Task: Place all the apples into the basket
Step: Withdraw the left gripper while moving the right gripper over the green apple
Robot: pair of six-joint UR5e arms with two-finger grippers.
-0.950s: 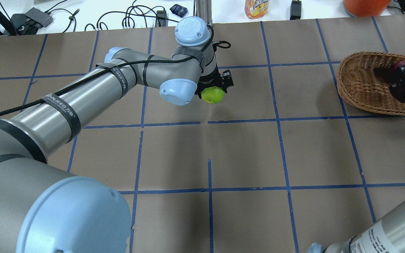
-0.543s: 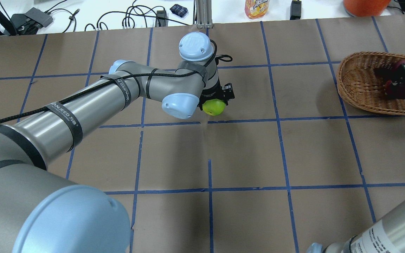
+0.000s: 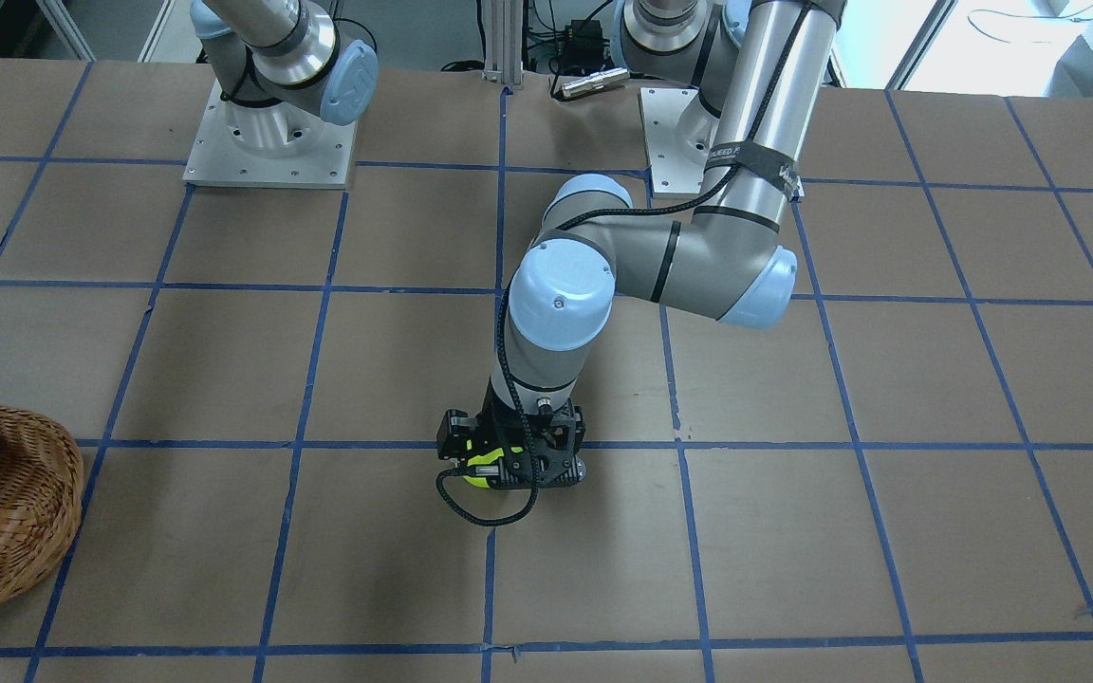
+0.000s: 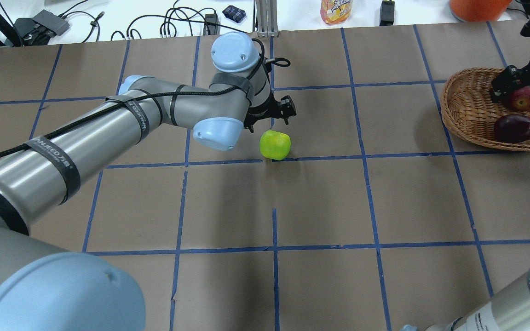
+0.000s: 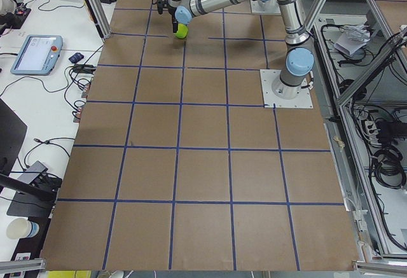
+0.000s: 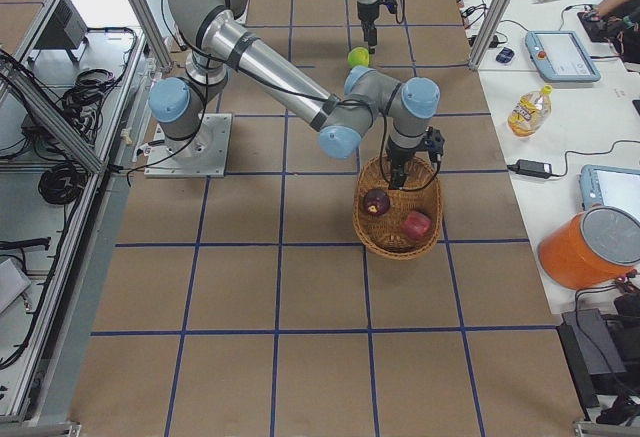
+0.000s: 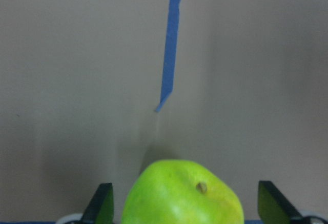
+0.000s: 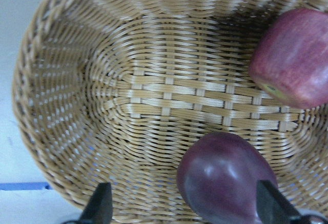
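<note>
Brown paper-covered table [image 4: 320, 202] with blue tape grid, filling the overhead view.

Silver-and-pale-blue left arm [image 4: 85, 138] in from lower left of that view, wrist near top centre. Matching right arm [image 6: 270, 62] across the upper middle of the right-side view, wrist over the basket.

Brown woven wicker basket [image 4: 465, 108] at the right edge of the overhead view, lower left corner of the front view.

Black two-finger left gripper [image 7: 187, 203]: spread wide, gripping nothing. Straddles the bright yellow-green apple [image 4: 274, 145], with a clear gap each side between fruit and fingertips [image 7: 104, 203] in the wrist view.

Black two-finger right gripper [image 8: 185, 206]: also spread wide and empty, above the basket's interior.

Yellow-green apple on bare paper near the centre of the overhead view, just above a tape line, well apart from the basket.

Dark maroon plum-like fruit [image 4: 514, 128] and pinkish-red apple [image 4: 521, 101] inside the basket, near each other.
</note>
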